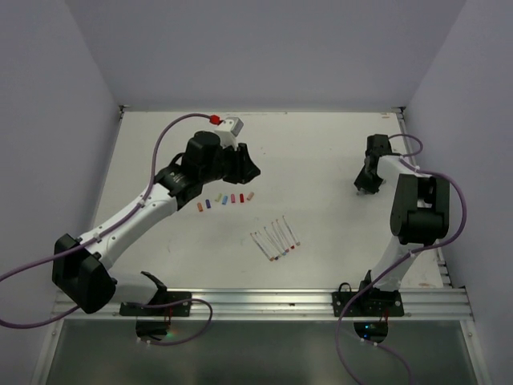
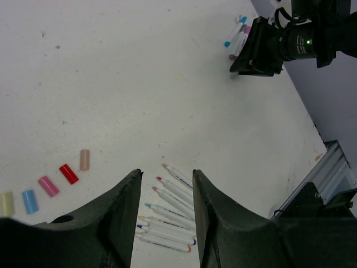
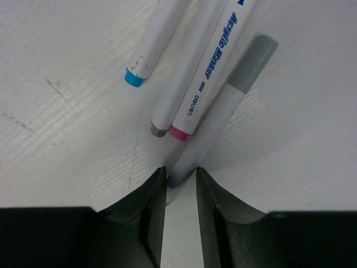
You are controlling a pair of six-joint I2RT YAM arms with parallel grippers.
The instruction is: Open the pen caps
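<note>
In the right wrist view we read print on one thing only: the white barrel of the pink-ended marker (image 3: 215, 61). "Acrylic Marker" runs along its length in blue letters. Nearer the pink end we see a short row of dark bars, then the brand "deli" in small dark letters. A further blue mark at the frame's top edge is cut off. In the other two views any print is too small for us to read.
</note>
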